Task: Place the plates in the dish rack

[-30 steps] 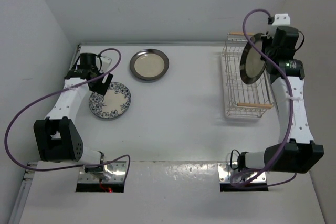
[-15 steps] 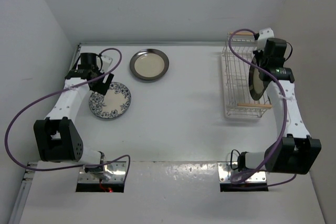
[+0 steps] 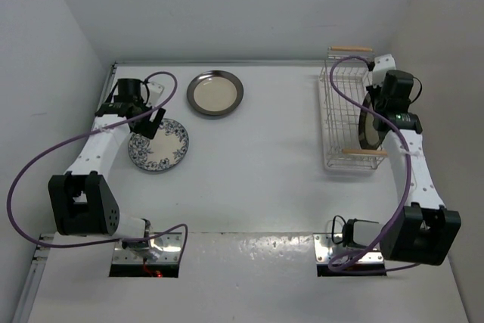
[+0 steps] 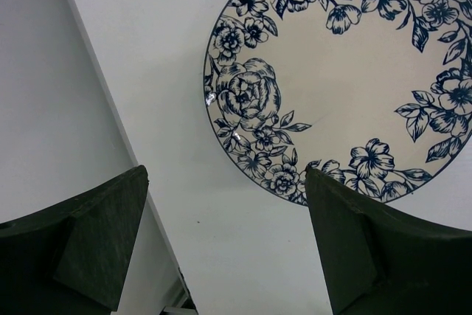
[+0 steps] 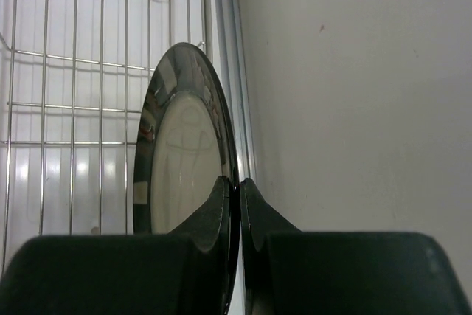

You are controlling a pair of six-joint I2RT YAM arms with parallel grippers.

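**One plate on edge in the dish rack, two lying flat to its left**

The dish rack (image 3: 340, 122) stands on the worktop (image 3: 265, 164) with its long sides running away from the arms. One wooden handle (image 3: 352, 49) is at its far end and another sits across its near end.

Inside the rack, in the right half and toward the near end, an upright plate (image 3: 370, 120) stands on its edge. It has a glossy dark rim and a cream centre. The right arm's fingers (image 5: 212, 215) are clenched on its rim, one on each face, and the right wrist view shows them pinching the edge from above. In that view the rack's white wires lie behind and to the left of the plate, and the pale wall (image 5: 354, 108) rises just beyond the rack's right side. Whether the plate's lower edge touches the rack floor cannot be told.

Well to the left of the rack, about level with its far half, a dark-rimmed plate (image 3: 215, 94) lies flat on the worktop.

Farther left of the rack, level with its near half, the blue-and-white plate (image 4: 339, 79) also lies flat, its flowered border facing up. The left arm's fingers (image 4: 103, 234) hang over its far-left edge, spread wide and grasping nothing. In the left wrist view one finger is in front of the grey wall and the other overlaps the plate's rim. Whether either touches anything cannot be told.
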